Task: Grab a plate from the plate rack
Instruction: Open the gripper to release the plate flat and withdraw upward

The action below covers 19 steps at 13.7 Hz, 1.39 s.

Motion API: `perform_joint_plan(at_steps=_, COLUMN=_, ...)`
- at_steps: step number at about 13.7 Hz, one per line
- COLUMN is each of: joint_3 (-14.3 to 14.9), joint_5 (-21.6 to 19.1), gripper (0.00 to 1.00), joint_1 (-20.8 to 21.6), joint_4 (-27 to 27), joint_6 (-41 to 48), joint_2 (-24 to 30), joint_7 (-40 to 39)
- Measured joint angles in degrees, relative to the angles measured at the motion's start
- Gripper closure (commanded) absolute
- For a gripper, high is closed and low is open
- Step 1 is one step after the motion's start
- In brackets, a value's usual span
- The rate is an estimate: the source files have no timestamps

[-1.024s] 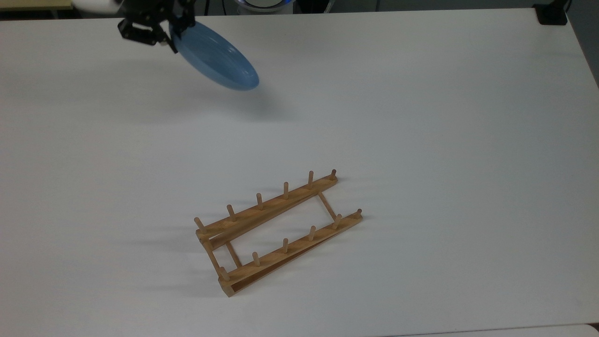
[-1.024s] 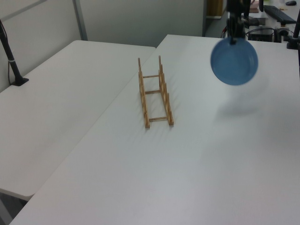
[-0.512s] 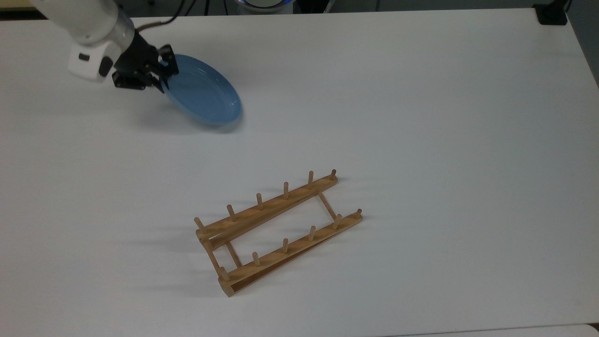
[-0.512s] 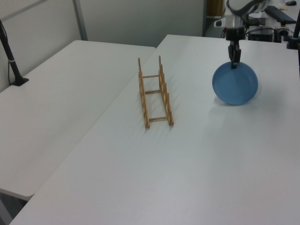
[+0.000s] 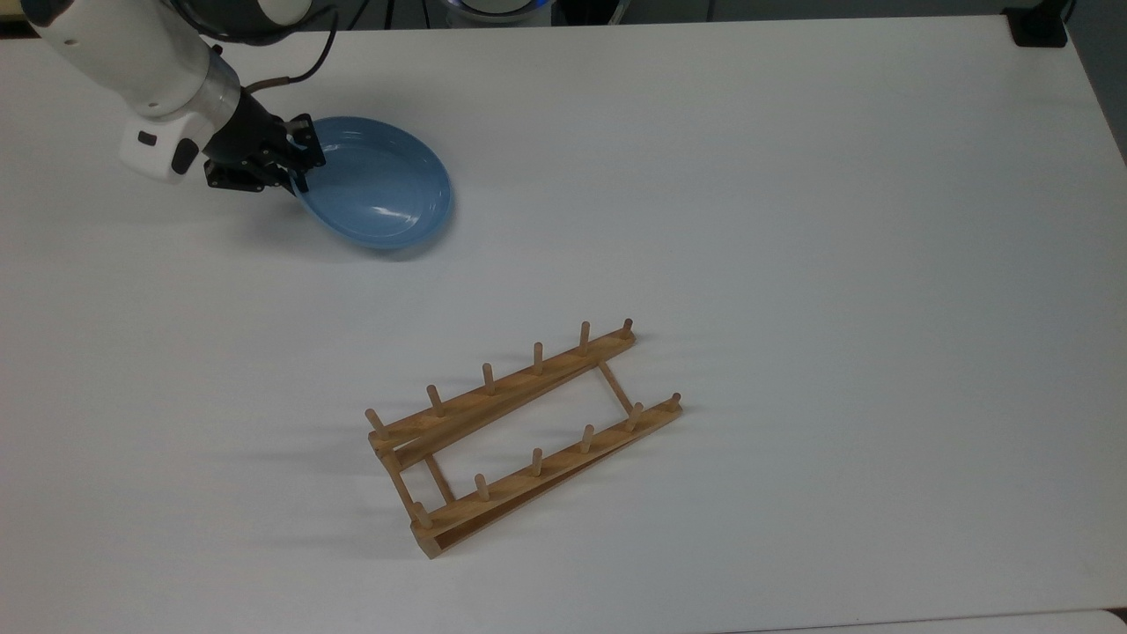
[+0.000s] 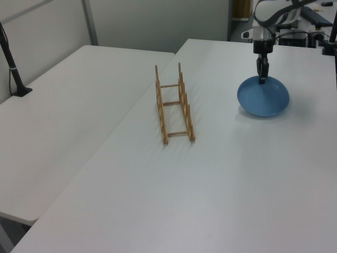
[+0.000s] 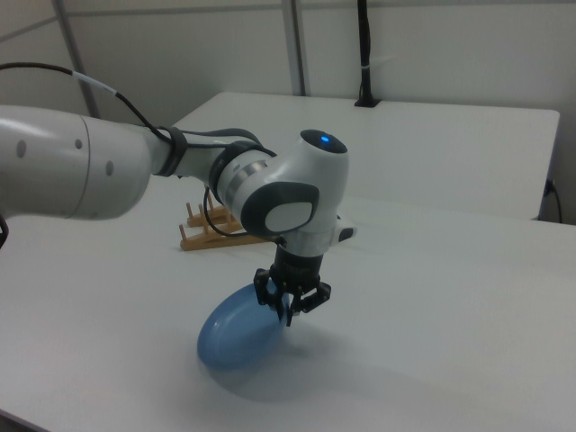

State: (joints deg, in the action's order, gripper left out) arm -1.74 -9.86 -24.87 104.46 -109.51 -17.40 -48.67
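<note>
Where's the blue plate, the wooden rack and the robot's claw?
plate (image 5: 387, 189), top view, its inner bottom.
plate rack (image 5: 493, 405), top view, its farther rail.
claw (image 5: 298, 167), top view, at the plate's rim.

the work surface is a white table (image 5: 792, 220) with a matte top, evenly lit from above so that shadows on it are soft and faint. in the left view a second white table (image 6: 68, 110) stands just beside it along a narrow seam, with a black post (image 6: 11, 63) clamped near its far edge, and pale grey partition walls (image 6: 152, 21) with a light metal upright (image 6: 89, 22) close off the space behind. in the right view another white table (image 7: 405, 153) sits further back against a similar pale wall, where a black pole (image 7: 364, 54) rises from its top.
</note>
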Motion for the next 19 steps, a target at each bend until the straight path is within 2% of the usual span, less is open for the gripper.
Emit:
perform_joint_plan(at_steps=1, joint_3=0.00, joint_5=0.00, gripper=0.01, joint_1=-0.19, joint_4=0.05, joint_6=-0.48, joint_2=-0.47, joint_7=0.00)
perform_joint_plan(at_steps=6, joint_3=0.00, joint_5=0.01, gripper=0.00, joint_1=-0.78, joint_4=-0.35, joint_6=-2.15, joint_2=-2.21, joint_7=0.80)
perform_joint_plan(at_steps=9, joint_3=-0.01, joint_5=0.01, gripper=0.00, joint_1=-0.85, joint_4=-2.30, joint_6=-1.72, joint_2=-0.67, joint_7=5.92)
perform_joint_plan(at_steps=12, joint_3=-0.46, joint_5=0.01, gripper=0.00, joint_1=-0.67, joint_4=-5.49, joint_6=3.49, joint_2=3.72, joint_7=13.12)
perform_joint_plan(at_steps=15, joint_3=-1.11, joint_5=0.01, gripper=0.00, joint_1=1.38, joint_4=-10.04, joint_6=13.30, joint_2=11.57, joint_7=27.81)
perform_joint_plan(at_steps=19, joint_3=-1.04, joint_5=0.07, gripper=0.00, joint_1=4.84, joint_4=-14.90, joint_6=23.50, joint_2=17.89, joint_7=36.66)
